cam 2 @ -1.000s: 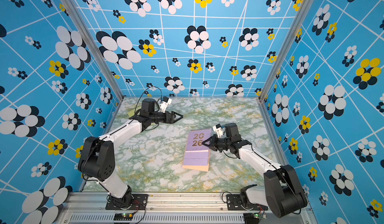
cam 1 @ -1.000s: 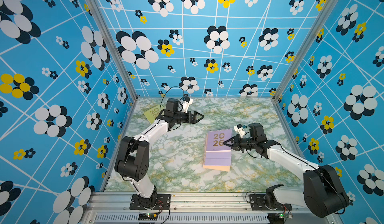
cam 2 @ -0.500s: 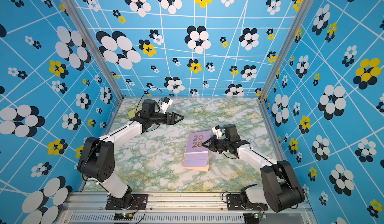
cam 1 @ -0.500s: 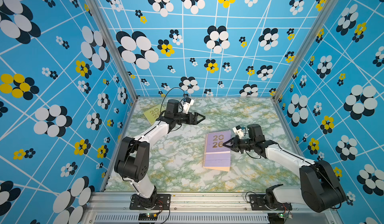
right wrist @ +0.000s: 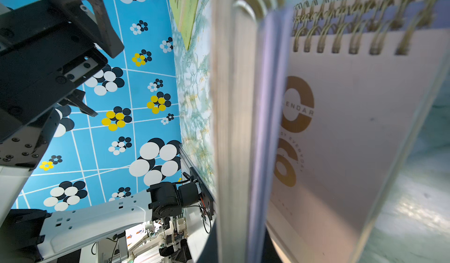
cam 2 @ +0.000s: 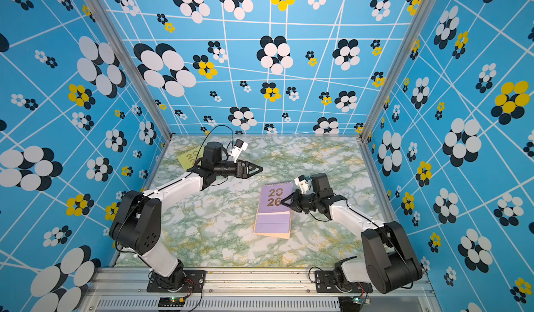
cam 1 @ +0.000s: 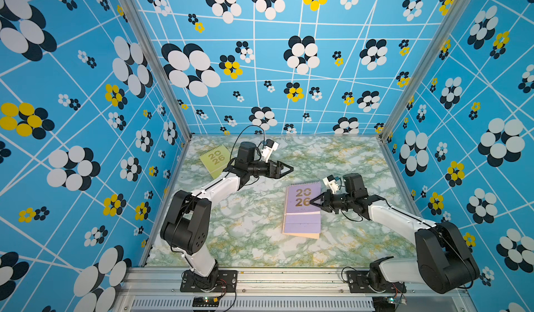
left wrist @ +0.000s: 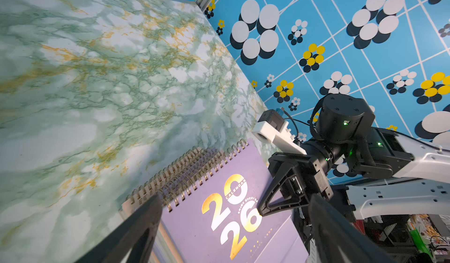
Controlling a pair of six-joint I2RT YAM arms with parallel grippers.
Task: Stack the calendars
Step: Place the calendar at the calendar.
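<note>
My left gripper [cam 1: 290, 169] hangs spread and empty. The 1 unstacked yellow-green calendar [cam 1: 215, 159] lies behind it near the far left corner, closest to this arm. My right gripper [cam 1: 312, 201], clenched on the lilac calendar's edge, points at the lilac-topped stack [cam 1: 302, 219] mid-table.

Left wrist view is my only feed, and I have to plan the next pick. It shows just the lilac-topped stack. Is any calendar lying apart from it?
Observer: Yes. A yellow-green calendar lies flat near the far corner on the left arm's side, apart from the stack.
Operator: The stack's near end is cut off for me. What shows there?
Observer: In both top views a peach calendar shows its edge along the bottom of that end.
Operator: And where is the left gripper in all this?
Observer: The left gripper, jaws open, hangs over bare table, between the yellow-green calendar and the stack.
</note>
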